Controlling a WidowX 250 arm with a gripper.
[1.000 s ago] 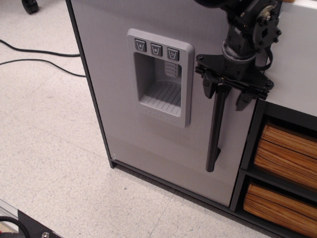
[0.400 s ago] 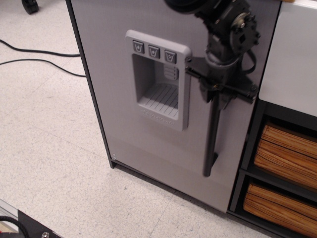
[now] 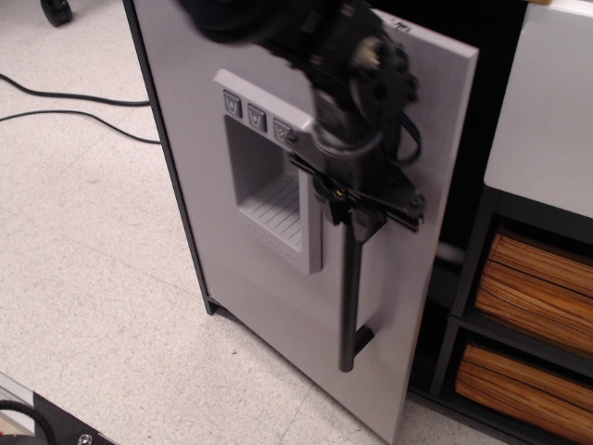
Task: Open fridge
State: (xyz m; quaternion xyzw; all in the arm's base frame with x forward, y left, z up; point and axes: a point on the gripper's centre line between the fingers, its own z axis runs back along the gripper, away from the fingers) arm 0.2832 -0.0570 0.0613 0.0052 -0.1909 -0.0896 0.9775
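Note:
The fridge's light-grey door (image 3: 204, 158) stands partly swung open, its right edge pulled away from the dark frame. A black gap (image 3: 463, 213) of the interior shows on the right. The recessed grey dispenser panel (image 3: 269, 185) with three buttons sits on the door. My black gripper (image 3: 357, 199) is shut on the top of the black vertical bar handle (image 3: 349, 297). The arm comes down from the top of the view and hides the door's upper middle.
A white-topped unit (image 3: 542, 111) with wood-grain drawers (image 3: 533, 278) stands right of the fridge. Black cables (image 3: 65, 107) lie on the speckled floor at the left. A dark object edge (image 3: 46, 422) shows at the bottom left corner.
The door was shut a second ago and has now swung open towards the left. My gripper moved left with the handle in its hold. The dark interior gap has appeared.

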